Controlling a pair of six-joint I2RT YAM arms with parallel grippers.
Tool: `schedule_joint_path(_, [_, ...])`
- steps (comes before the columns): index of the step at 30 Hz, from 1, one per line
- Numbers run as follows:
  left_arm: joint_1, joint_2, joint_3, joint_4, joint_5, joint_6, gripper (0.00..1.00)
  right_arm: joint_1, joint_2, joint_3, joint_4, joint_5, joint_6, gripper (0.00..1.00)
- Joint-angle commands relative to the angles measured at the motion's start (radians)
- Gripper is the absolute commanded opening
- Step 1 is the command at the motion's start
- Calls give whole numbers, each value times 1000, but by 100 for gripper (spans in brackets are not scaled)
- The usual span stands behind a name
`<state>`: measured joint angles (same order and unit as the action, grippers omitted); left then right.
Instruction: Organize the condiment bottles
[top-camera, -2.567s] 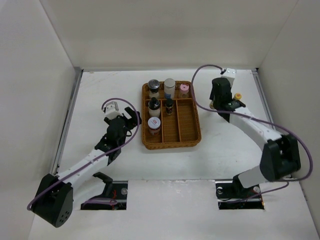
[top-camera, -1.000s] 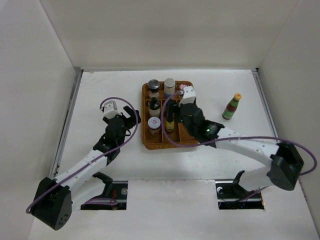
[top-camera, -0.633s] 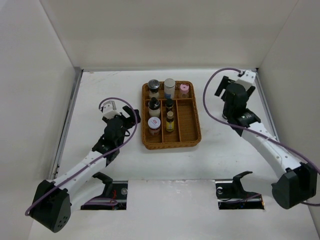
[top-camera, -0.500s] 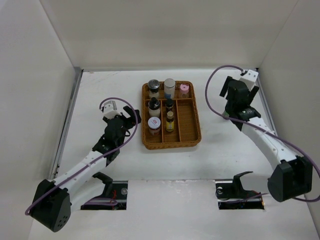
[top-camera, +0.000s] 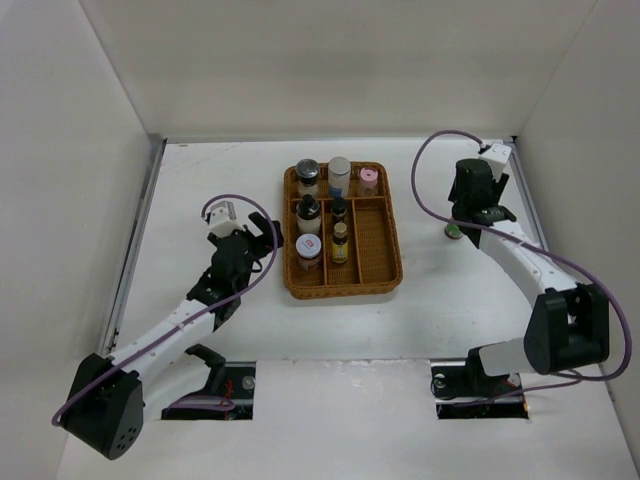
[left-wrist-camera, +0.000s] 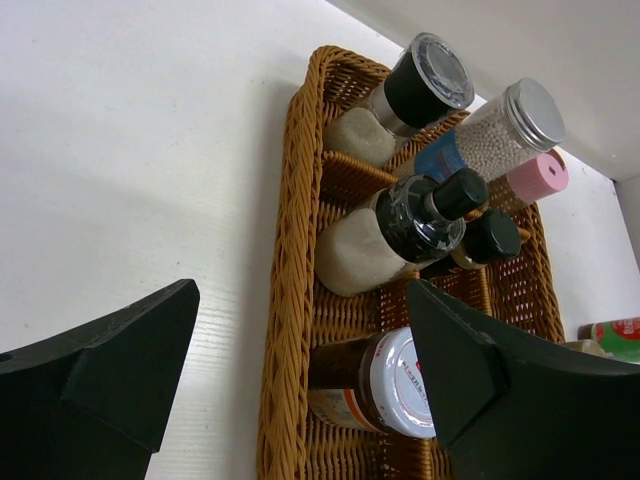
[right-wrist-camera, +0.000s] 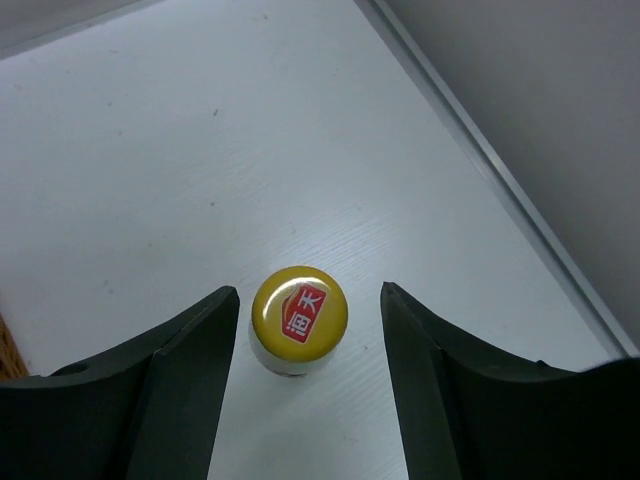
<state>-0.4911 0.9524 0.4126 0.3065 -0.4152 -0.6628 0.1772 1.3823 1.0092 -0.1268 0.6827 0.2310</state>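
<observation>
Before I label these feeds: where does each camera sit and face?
Top external: above near edge of white table, looking down; shows left gripper, right gripper.
Left wrist: faces brown wicker divided tray; its fingers frame it.
Right wrist: straight down on the yellow-capped bottle; fingers either side.
Shared: top and left wrist show the tray.

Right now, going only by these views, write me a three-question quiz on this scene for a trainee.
1. True or false: the right gripper has clamped the yellow-capped bottle and lifted it off the table.
2. Relative to the wicker tray, where does that bottle stand? A: inside it. B: on the table to its right. C: on the table to its left.
3. One word: is the left gripper open or shut?

Key: 1 false, because the jaws stand either side of the cap with gaps and the bottle rests on the table. 2 B. 3 open.
</observation>
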Motion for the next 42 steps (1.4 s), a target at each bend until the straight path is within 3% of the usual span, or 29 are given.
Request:
schedule_joint_path(1, [4, 3, 3, 52, 6, -4, 84, -9, 18, 45, 27, -41, 11, 64])
schedule_joint_path(13, [-8, 8, 9, 52, 6, -4, 84, -15, -8, 35, 122, -6, -8, 29])
schedule_joint_path(20, [4, -12, 8, 45, 6, -4, 84, 89, -172, 32, 158, 41, -67, 26])
schedule_joint_path(25, [7, -24, 17, 43, 1, -4, 85, 251, -197, 92, 158, -9, -82, 26])
schedule_joint_path(32, [23, -20, 45, 40, -11, -9, 86, 416, -100, 167, 254, -84, -79, 27])
schedule_joint_path(42, [70, -1, 61, 3, -11, -18, 87, 466, 104, 223, 338, -140, -55, 28])
